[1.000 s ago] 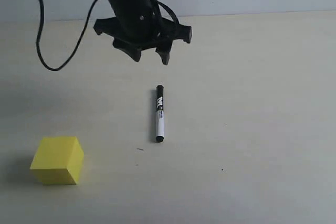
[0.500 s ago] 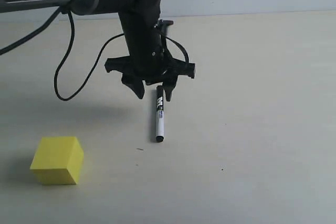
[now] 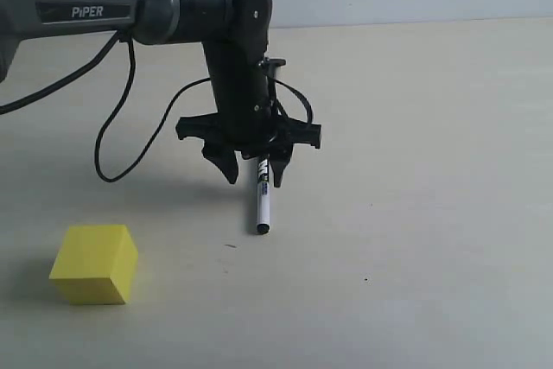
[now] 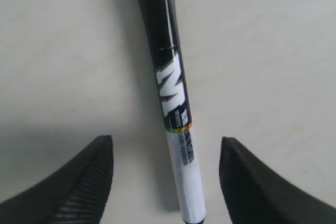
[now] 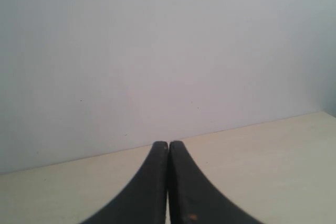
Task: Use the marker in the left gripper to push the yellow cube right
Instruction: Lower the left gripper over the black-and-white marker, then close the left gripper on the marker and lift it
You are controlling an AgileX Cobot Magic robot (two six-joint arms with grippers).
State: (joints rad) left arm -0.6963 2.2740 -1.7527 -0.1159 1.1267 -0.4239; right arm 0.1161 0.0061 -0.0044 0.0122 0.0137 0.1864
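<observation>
The marker (image 3: 263, 204) lies flat on the cream table, white barrel with black ends, pointing toward the camera. My left gripper (image 3: 254, 174) hangs low over its far half, open, one finger on each side of the barrel and not touching it. The left wrist view shows the marker (image 4: 176, 103) running between the two spread black fingers (image 4: 79, 182), with gaps on both sides. The yellow cube (image 3: 94, 264) sits at the front left of the table, well apart from the marker and gripper. My right gripper (image 5: 168, 145) is shut on nothing, facing a pale wall.
A black cable (image 3: 117, 127) loops from the left arm down toward the table, left of the gripper. The table (image 3: 415, 213) is a plain cream surface ending at a pale wall behind.
The left arm has come down toward the table, from above the marker's far end to straddling its barrel. Marker and cube have not moved.
</observation>
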